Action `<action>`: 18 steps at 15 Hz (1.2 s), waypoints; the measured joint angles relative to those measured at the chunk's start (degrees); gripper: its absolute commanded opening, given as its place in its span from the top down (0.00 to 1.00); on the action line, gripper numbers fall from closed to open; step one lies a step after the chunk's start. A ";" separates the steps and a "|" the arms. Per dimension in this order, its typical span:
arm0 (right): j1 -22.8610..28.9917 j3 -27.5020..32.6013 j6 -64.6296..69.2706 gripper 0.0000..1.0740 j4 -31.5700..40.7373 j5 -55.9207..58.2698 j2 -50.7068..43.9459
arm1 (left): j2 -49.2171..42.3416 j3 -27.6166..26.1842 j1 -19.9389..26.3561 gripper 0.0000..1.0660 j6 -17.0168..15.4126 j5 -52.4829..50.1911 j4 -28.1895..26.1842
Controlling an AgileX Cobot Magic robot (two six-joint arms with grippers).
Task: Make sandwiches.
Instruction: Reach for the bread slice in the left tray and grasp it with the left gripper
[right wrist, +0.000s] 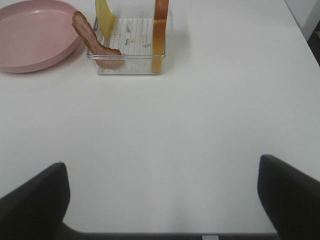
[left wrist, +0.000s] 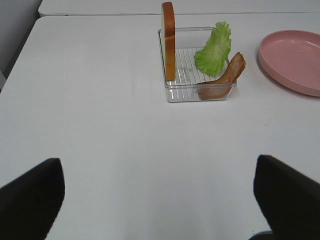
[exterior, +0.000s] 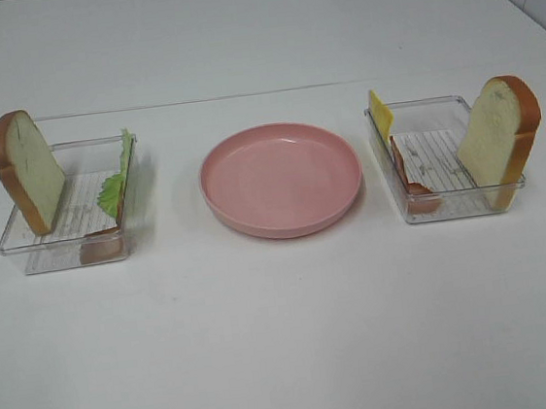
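Note:
The sandwiches' parts stand apart in two clear trays. The left tray [exterior: 23,245] holds an upright bread slice [exterior: 27,172], a lettuce leaf [exterior: 119,182] and a bacon strip [exterior: 102,247]. The right tray [exterior: 449,210] holds a cheese slice [exterior: 381,112], a bacon strip [exterior: 416,185] and a bread slice [exterior: 500,137]. The pink plate [exterior: 280,179] between them is bare. My left gripper [left wrist: 157,167] is open over bare table, well short of its tray [left wrist: 197,95]. My right gripper [right wrist: 162,167] is open too, well back from its tray [right wrist: 130,65]. Neither gripper shows in the high view.
The white table [exterior: 287,340] runs wide in front of the trays. Its far edge [exterior: 261,93] lies just behind them, with a second white surface beyond. In the right wrist view the table's near edge [right wrist: 165,233] shows.

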 measured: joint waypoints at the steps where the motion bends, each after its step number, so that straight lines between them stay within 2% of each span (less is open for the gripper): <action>1: 0.00 0.00 0.00 0.08 0.00 0.00 0.00 | 0.00 0.00 0.00 0.11 0.00 0.00 0.00; 18: 0.00 0.00 0.00 0.08 0.00 0.00 0.00 | 0.00 0.00 0.00 0.11 0.00 0.00 0.00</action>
